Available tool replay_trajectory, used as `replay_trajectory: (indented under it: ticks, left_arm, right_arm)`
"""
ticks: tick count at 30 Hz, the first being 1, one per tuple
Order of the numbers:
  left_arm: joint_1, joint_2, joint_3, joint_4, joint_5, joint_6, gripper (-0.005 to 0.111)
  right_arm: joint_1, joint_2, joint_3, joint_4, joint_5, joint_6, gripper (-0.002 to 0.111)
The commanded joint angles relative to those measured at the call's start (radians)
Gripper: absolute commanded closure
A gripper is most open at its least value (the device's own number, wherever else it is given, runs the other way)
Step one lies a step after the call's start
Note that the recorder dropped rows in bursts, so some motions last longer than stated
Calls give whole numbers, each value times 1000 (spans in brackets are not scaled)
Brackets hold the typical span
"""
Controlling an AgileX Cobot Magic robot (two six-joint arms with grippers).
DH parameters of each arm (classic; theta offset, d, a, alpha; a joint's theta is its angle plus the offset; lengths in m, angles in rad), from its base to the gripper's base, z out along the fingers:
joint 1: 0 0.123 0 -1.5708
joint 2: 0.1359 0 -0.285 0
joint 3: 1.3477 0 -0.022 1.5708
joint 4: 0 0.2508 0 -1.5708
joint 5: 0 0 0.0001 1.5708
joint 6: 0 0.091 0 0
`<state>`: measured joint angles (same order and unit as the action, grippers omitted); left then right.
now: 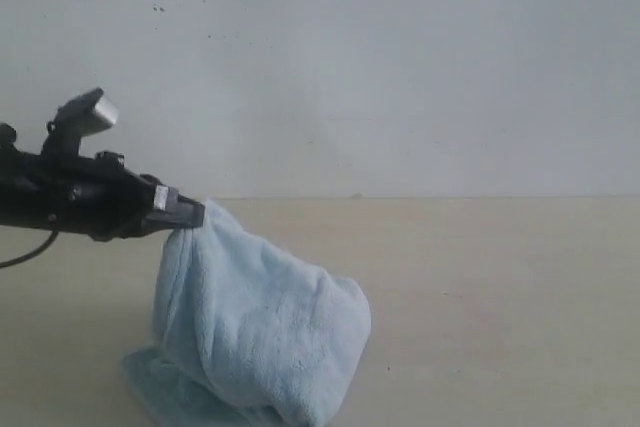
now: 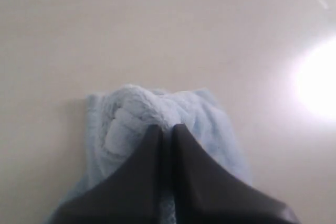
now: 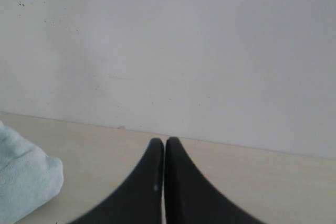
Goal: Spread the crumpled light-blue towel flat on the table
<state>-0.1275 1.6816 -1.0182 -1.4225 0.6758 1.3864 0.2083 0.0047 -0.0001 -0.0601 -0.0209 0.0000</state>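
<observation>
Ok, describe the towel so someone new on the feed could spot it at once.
Below the white wall lies the cream table. On its left in the exterior view stands a bunched heap, its top pinched by the left gripper. That is the towel: pale blue, fluffy, the only soft thing in view.

The black left arm bears a pale grey camera block and a thin cable. The left hand and right hand are black and tapering.
</observation>
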Motion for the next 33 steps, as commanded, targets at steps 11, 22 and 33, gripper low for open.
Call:
replay_trajectory:
  ticks: [11, 22, 33]
  left_arm:
    - [-431, -65, 5, 136, 35, -181, 103]
    - [-596, 65, 5, 163, 54, -196, 94]
    - [-691, 107, 5, 134, -44, -196, 50]
  right_arm:
    - [2, -5, 0, 2, -11, 0, 107]
    - [2, -5, 0, 2, -11, 0, 107]
    - [2, -5, 0, 2, -11, 0, 107]
